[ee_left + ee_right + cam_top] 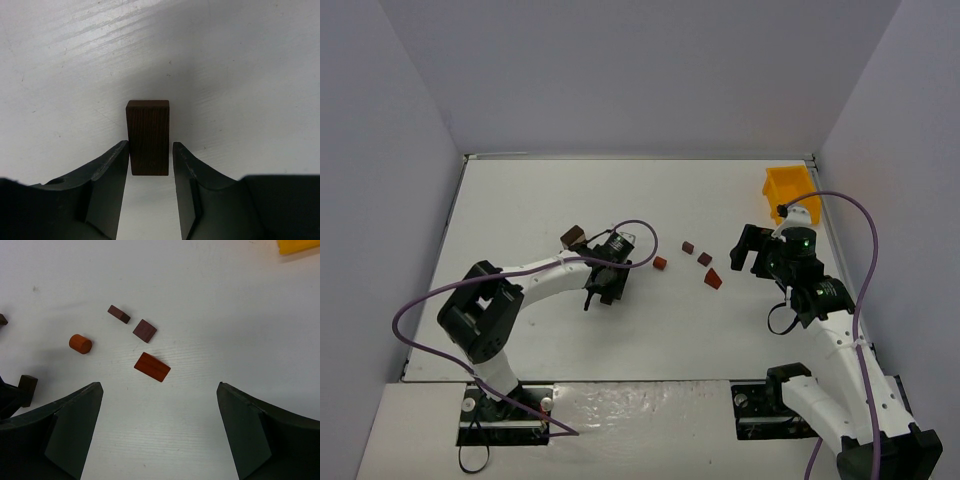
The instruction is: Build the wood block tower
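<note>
The wood blocks (144, 330) lie singly on the white tabletop (540, 200), none resting on another. One dark brown block (148, 137) stands between the left fingers (112, 170), its long side running along them. About half its length is between the tips and the rest reaches out past them. These fingers are narrow. The left one sits against the block's edge, and a thin pale strip shows between the block and the right one. Whether they actually press on it cannot be told.

The right fingers (75, 425) are spread wide with only bare tabletop between them. The nearest piece, a reddish wedge (713, 279), lies just beyond their tips, slightly left of the middle of the gap. Past it are a square dark red piece (705, 259) and a flat dark red piece (688, 246), close together but apart. An orange-red cylinder (660, 263) lies further left, between this cluster and the left arm.

A second dark brown block (572, 237) sits by itself just beside the left arm's forearm, on its far side, clear of both sets of fingers.

The right wrist view shows six wooden pieces in all: two dark brown, two dark red, one reddish wedge and one orange-red cylinder. The overhead view shows five of them in the open; the sixth, the one between the left fingers, is hidden there under the left wrist. One yellow bin (788, 188) stands in the far right corner, behind the right arm and well apart from every block.
</note>
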You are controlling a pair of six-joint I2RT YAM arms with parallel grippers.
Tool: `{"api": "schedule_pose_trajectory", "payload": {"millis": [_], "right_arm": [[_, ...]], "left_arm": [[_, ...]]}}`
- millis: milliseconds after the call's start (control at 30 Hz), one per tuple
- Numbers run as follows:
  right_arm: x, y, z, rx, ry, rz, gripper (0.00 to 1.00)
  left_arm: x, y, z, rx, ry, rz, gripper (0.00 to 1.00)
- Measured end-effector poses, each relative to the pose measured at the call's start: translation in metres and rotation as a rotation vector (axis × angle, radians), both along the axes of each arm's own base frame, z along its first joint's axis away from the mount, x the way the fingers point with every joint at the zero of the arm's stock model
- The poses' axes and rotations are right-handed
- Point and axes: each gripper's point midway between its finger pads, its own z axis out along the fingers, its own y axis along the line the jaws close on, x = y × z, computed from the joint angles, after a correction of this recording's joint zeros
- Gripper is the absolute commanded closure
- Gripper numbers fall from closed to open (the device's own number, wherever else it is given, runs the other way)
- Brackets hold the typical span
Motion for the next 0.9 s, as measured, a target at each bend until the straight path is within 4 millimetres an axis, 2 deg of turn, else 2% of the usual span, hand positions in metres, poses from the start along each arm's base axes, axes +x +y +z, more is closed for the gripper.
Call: {"api": "schedule_pose_trajectory", "payload": {"millis": [233,900], "right_arm": [[0.0000,0.0000,0.0000,-0.001,0.000,0.001,0.00],[0.0000,-0.0003,-0.0001,-0.007,-0.001,0.005,0.00]], "left_arm": [[0.0017,-0.0003,0.0022,-0.001,-0.002,0.001,0.66],[0.0044,-0.0020,0.0030,-0.005,0.001,0.002,0.65]]}}
